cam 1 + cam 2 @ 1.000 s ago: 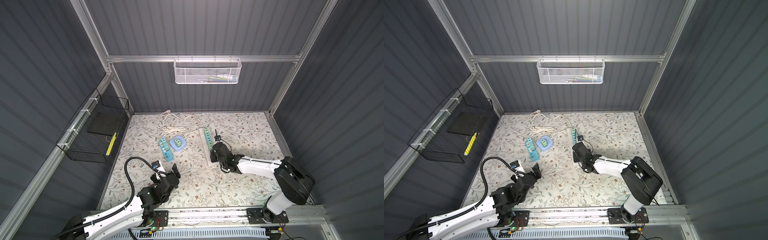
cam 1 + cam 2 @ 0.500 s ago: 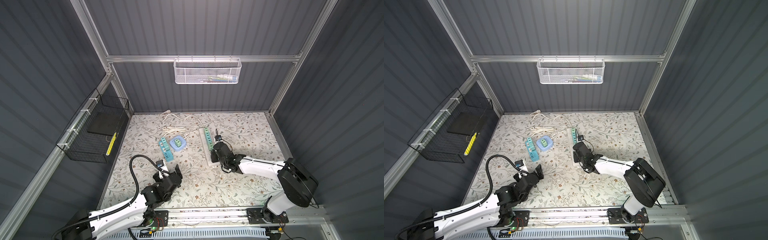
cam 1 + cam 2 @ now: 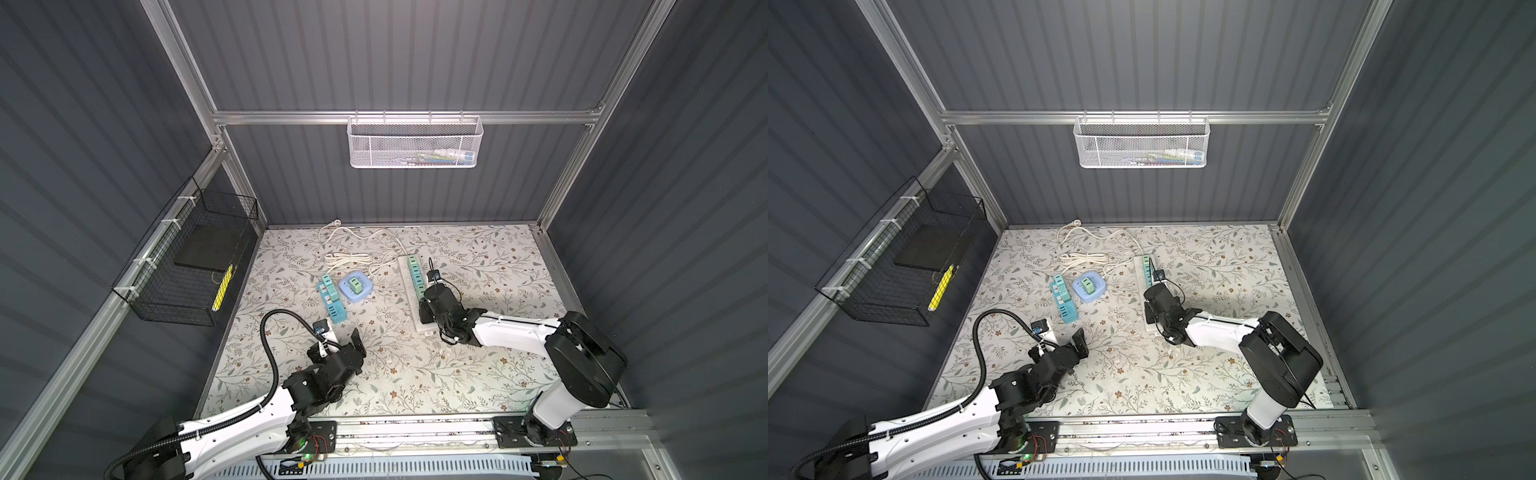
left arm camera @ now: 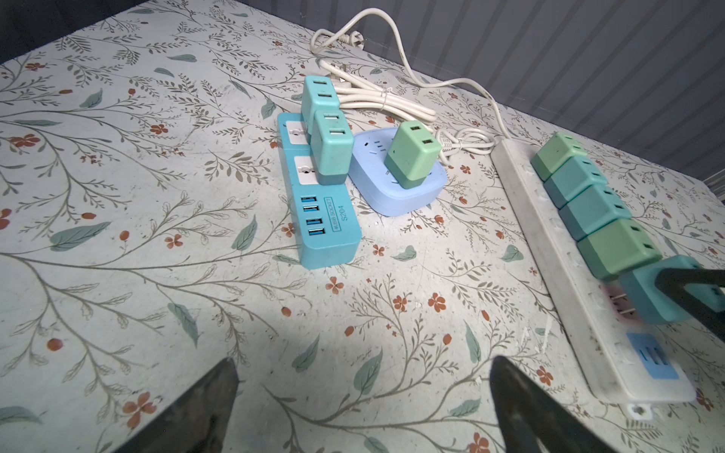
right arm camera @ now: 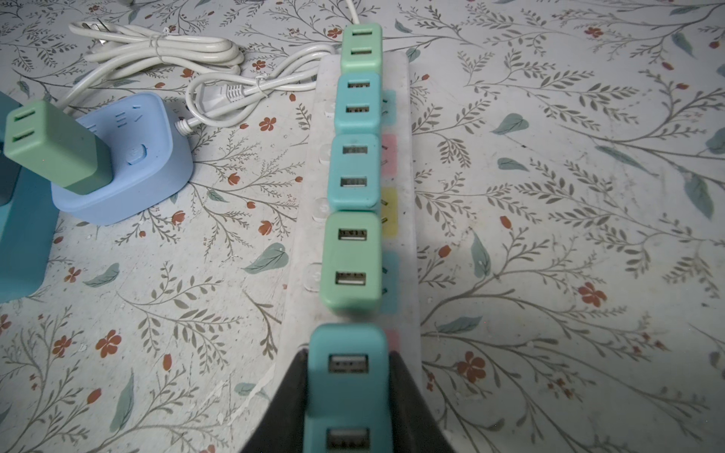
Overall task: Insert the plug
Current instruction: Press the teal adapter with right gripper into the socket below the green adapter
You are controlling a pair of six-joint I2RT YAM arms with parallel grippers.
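Note:
My right gripper (image 5: 348, 361) is shut on the plug (image 5: 348, 376), a teal two-port USB charger, with a black finger on each side. The plug (image 4: 663, 298) stands tilted over the white power strip (image 4: 549, 235), its metal prongs showing at a pink-marked socket. It is at the near end of a row of several green and teal chargers (image 5: 351, 259) plugged into the strip (image 5: 302, 251). In both top views the right gripper (image 3: 432, 299) (image 3: 1156, 297) hangs over the strip (image 3: 406, 278). My left gripper (image 4: 363, 366) (image 3: 341, 334) is open and empty above the floral mat.
A teal power strip (image 3: 332, 299) with two chargers and a blue square socket (image 3: 355, 287) with a green charger lie mid-table. White cords (image 3: 353, 257) coil behind them. A black wire basket (image 3: 187, 266) hangs on the left wall and a white mesh basket (image 3: 415, 141) on the back wall.
The left arm has shifted slightly forward and to the right, its gripper still open. The right gripper has stayed nearly still over the strip with the plug in it.

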